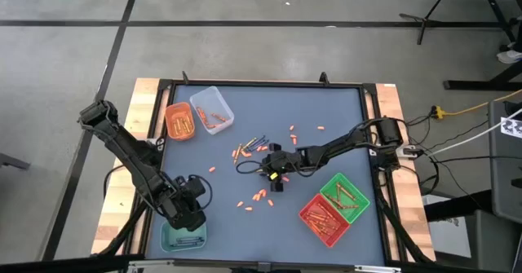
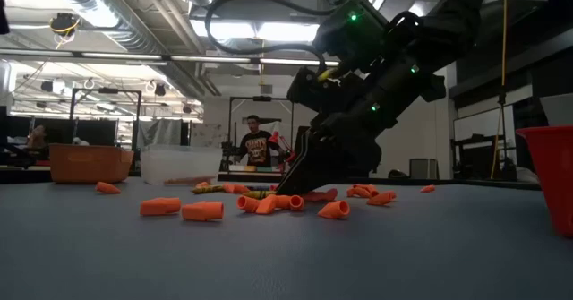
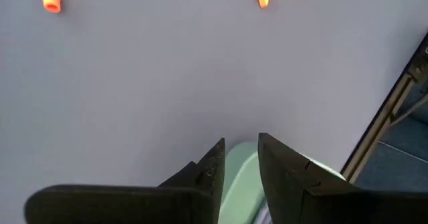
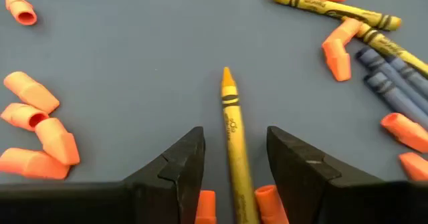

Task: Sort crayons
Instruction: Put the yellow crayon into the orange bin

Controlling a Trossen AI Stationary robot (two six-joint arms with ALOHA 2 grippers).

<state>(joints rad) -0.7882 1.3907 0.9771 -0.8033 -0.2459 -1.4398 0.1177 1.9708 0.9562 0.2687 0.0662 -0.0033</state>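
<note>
A: Where is the right gripper (image 4: 235, 158) at this moment?

B: It is low over the middle of the table (image 1: 342, 118), among the scattered crayons and orange caps. Its two fingers stand wide apart, and a yellow crayon (image 4: 232, 127) lies on the mat between them. I do not see the fingers touching it.

A: Which way does this yellow crayon point?

B: In the right wrist view its long axis runs nearly parallel to the fingers, and the sharpened tip points away from the gripper, forward. The back end goes under the gripper, between two orange caps (image 4: 263, 202).

A: Are there other crayons near?

B: Yes. A second yellow crayon (image 4: 331, 7) lies farther ahead, across the first one's direction, with its tip toward the open mat. Beside it lie some blue crayons (image 4: 394, 83), side by side and slanted the same way. Loose orange caps (image 4: 40, 127) lie in a group on the other side.

A: And the left gripper (image 3: 239, 167)?

B: It hangs at the near left corner of the table, just above the teal tray (image 1: 183, 239). The gap between its fingers is narrow, and the pale green of the tray shows through it. I see nothing held in it.

A: What about the other trays?

B: The orange tray (image 1: 179, 121) and the clear tray (image 1: 212, 108) stand at the far left, touching or nearly. The green tray (image 1: 344, 197) and the red tray (image 1: 324, 218) stand together at the near right, both with crayons inside.
</note>
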